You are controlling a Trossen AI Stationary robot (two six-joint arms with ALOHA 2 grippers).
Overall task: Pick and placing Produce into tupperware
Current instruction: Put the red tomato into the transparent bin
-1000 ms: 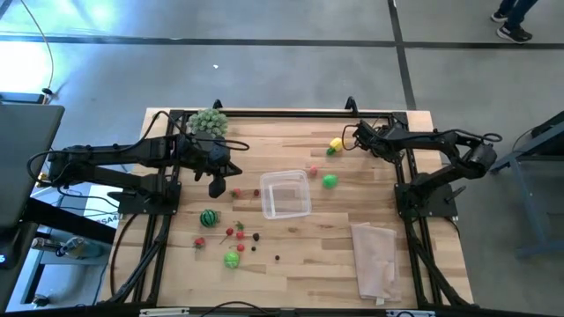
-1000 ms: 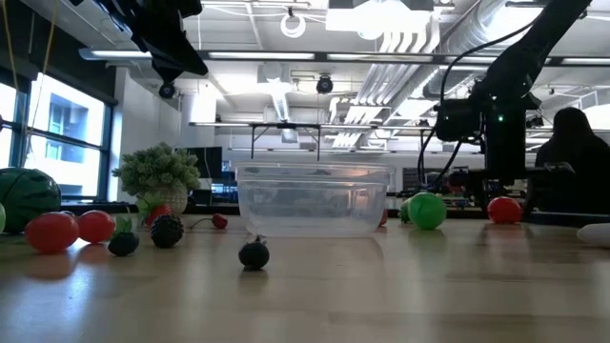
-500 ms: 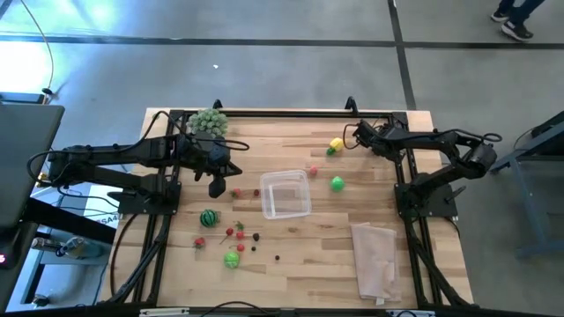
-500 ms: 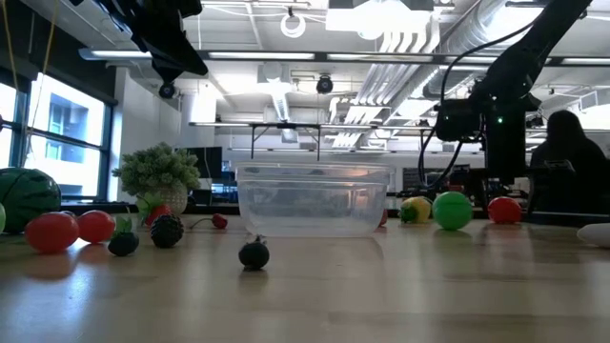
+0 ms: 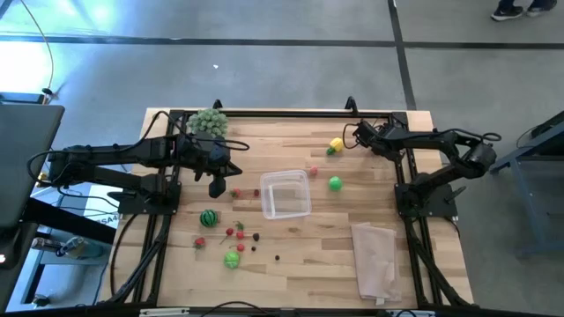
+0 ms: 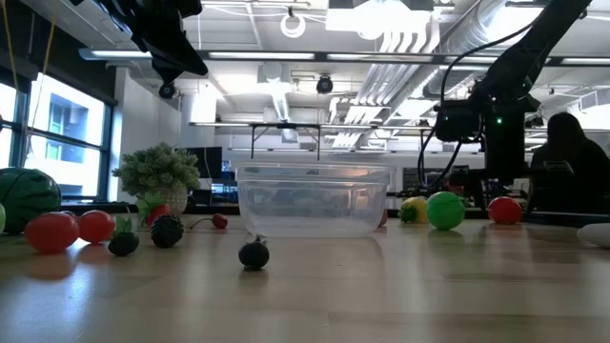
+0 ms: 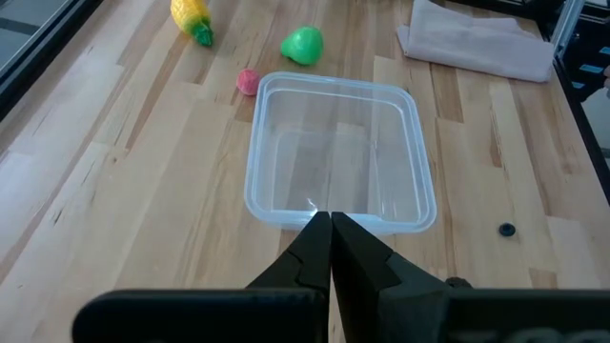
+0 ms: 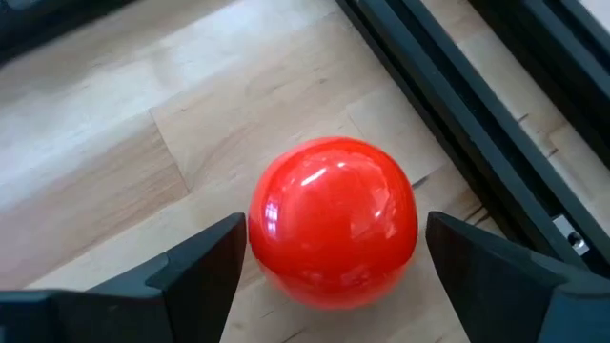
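- Right tool [image 8: 329, 257] sat at the far right corner of the surface [image 5: 326, 251], fingers spread wide either side of a red ball [image 8: 333, 221]; whether the pads touched it could not be told, nothing gripped.
- Left tool [image 7: 331, 238] hung above the surface just left of the tupperware [image 5: 285, 194], fingers pressed together, empty.
- Tupperware stood mid-surface, nothing inside it in the left wrist view.
- Green ball [image 5: 335, 183] lay just right of the tupperware; yellow fruit [image 5: 336, 144] farther back, near the right tool; small pink-red piece [image 7: 248, 81] close to the tupperware's far corner.
- Striped green ball [image 5: 208, 217], red pieces, dark berries and another green piece [image 5: 231, 259] were scattered on the near left.
- Bushy pale-green plant [image 5: 208, 121] stood at the far left edge; folded beige cloth [image 5: 375, 260] on the near right.
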